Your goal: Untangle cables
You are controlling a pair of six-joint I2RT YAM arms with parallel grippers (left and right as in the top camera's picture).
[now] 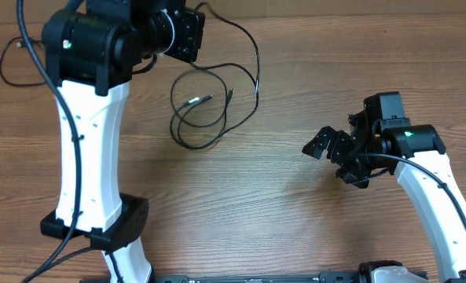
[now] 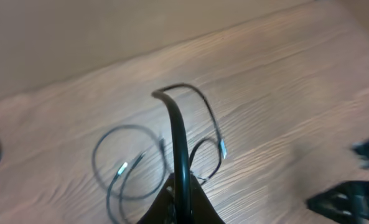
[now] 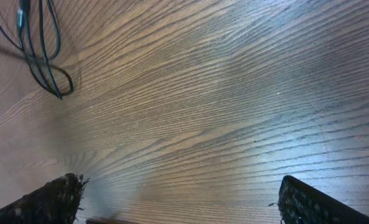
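Thin black cables [image 1: 201, 118] lie in loose loops on the wooden table at back centre, with silver-tipped plugs [image 1: 195, 101]. My left gripper [image 1: 187, 35] is above the table's back edge, shut on one cable [image 1: 252, 51] that arcs from it down to the loops. In the left wrist view this cable [image 2: 177, 130] runs up from the shut jaws [image 2: 184, 190], above loops with two silver tips [image 2: 123, 168]. My right gripper [image 1: 327, 148] is open and empty at the right, well apart from the loops. In the right wrist view its jaws [image 3: 181, 186] are wide open, with the cable loops [image 3: 44, 59] at top left.
Another thin black cord [image 1: 6, 67] lies at the far back left, partly behind the left arm's thick wire [image 1: 30, 39]. The left arm's white link and base [image 1: 91, 204] stand at the front left. The right arm [image 1: 437, 196] is at the front right.
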